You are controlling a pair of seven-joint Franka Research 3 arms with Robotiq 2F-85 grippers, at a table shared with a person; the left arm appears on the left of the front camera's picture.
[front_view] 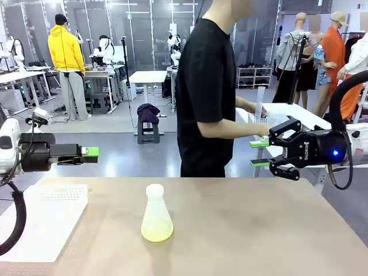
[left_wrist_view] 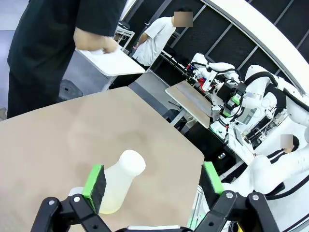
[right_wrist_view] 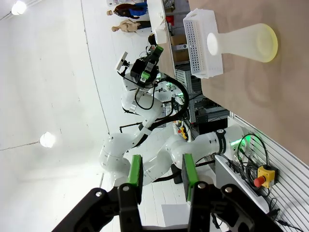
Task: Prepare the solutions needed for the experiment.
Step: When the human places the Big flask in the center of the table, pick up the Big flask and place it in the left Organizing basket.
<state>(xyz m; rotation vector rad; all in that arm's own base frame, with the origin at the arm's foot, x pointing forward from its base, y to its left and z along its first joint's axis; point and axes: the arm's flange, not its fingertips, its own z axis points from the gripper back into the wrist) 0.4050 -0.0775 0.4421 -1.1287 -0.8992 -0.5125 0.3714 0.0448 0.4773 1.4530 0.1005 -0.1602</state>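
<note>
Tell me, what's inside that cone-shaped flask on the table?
The flask holds a shallow layer of pale yellow-green liquid at its base. Its walls are cloudy, so anything else inside can't be made out.

Pale yellow-green solutions (front_view: 156, 230), translucent white flask (front_view: 156, 207), tan table (front_view: 241, 230), green-padded black fingers (front_view: 90, 152)

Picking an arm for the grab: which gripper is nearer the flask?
Left, narrowly. The left gripper hovers open up-left of the flask; the right gripper hangs farther up-right, part-closed, empty.
</note>
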